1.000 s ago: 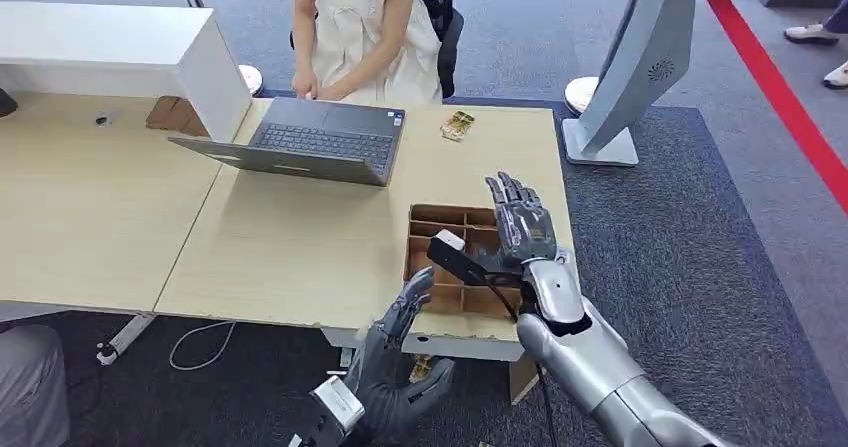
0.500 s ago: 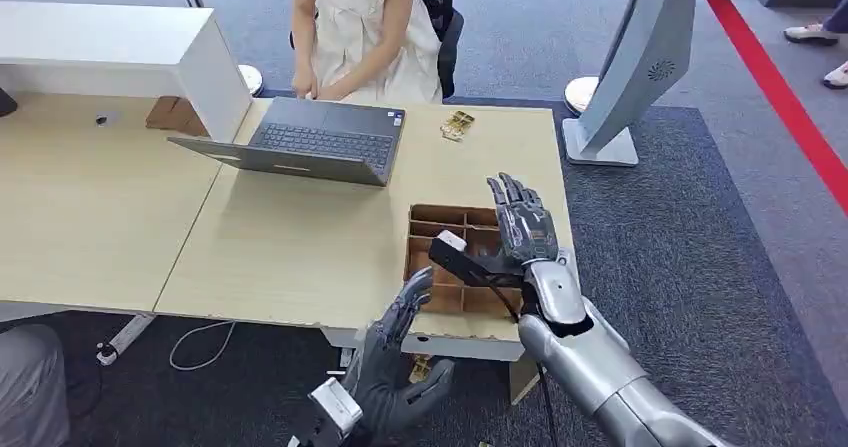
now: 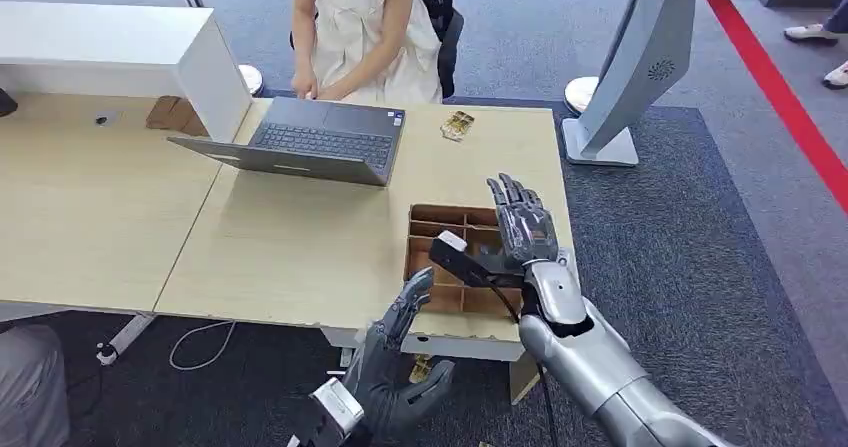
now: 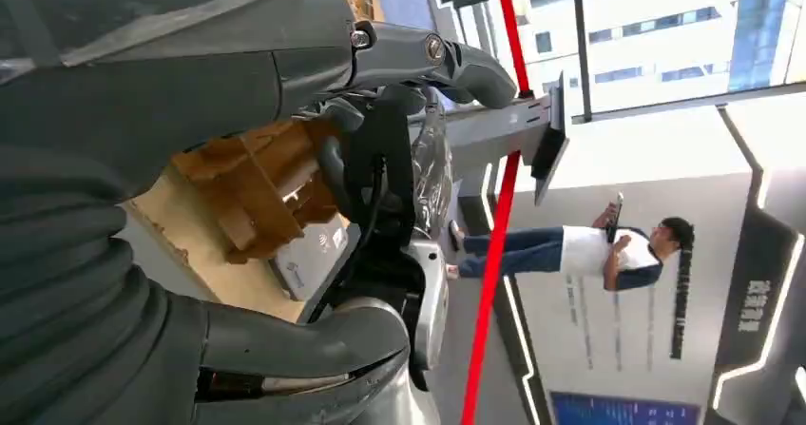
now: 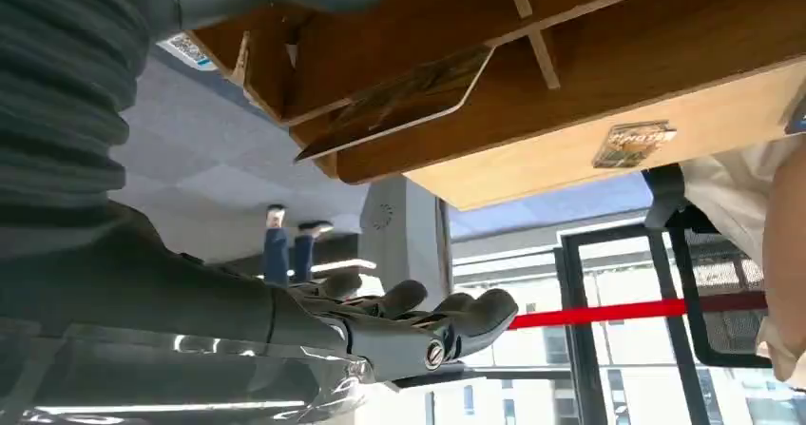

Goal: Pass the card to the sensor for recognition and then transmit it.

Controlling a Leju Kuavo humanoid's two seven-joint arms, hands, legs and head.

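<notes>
Far left: pale wooden desk (image 3: 90,207) w/ white raised box shelf (image 3: 120,42) at its back edge, wide bare top. It butts against a second light wooden table (image 3: 300,257); seam runs diagonally between them. Open grey laptop (image 3: 300,142) sits at that table's far edge, in front of a seated person in a cream dress (image 3: 365,27). Bare tabletop between laptop and near edge.

Left hand (image 3: 395,367) is held up just off the table's near edge, over dark carpet, fingers spread and slightly curled, nothing in it.

Brown cardboard divided tray (image 3: 450,262) sits at the near right corner, its right side close to the table edge. Right-wrist view: a thin printed card (image 5: 399,102) leans tilted in one compartment, touching the divider. Second small patterned card (image 3: 457,125) lies flat near the far edge, well apart from the tray.

Right hand (image 3: 520,229) hovers over the tray's right side, fingers straight and apart, empty.

Right of table: open grey carpet, white slanted kiosk stand (image 3: 635,77), red barrier belt (image 3: 775,87).
</notes>
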